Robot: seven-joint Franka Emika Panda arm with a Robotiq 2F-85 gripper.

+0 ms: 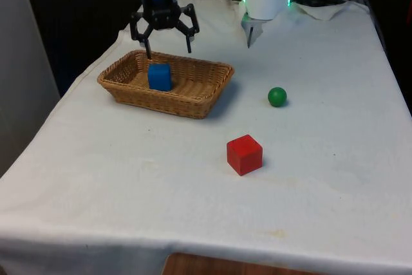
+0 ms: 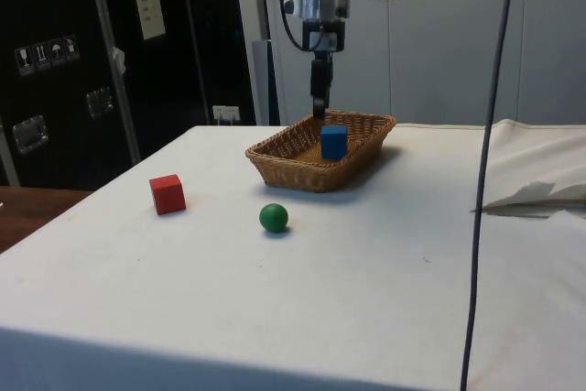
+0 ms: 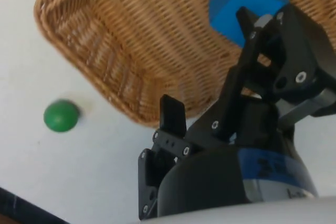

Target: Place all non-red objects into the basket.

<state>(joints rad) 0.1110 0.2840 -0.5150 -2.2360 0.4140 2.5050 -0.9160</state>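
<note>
A blue cube [image 1: 159, 76] [image 2: 333, 142] [image 3: 245, 4] lies inside the wicker basket [image 1: 193, 103] [image 2: 284, 160] [image 3: 131, 51] on the front view's left. My gripper [image 1: 168, 51] [image 2: 319, 109] hangs open just above the basket, over the cube, with nothing between its fingers [image 3: 172, 116]. A green ball [image 1: 277, 96] [image 2: 273, 218] [image 3: 61, 116] rests on the cloth outside the basket, on the front view's right. A red cube [image 1: 244, 154] [image 2: 168, 194] sits nearer the table's front edge.
A crumpled white cloth [image 1: 325, 6] [image 2: 540, 185] lies at the far right corner by the robot's base. A black cable [image 2: 483, 162] hangs down in the side view.
</note>
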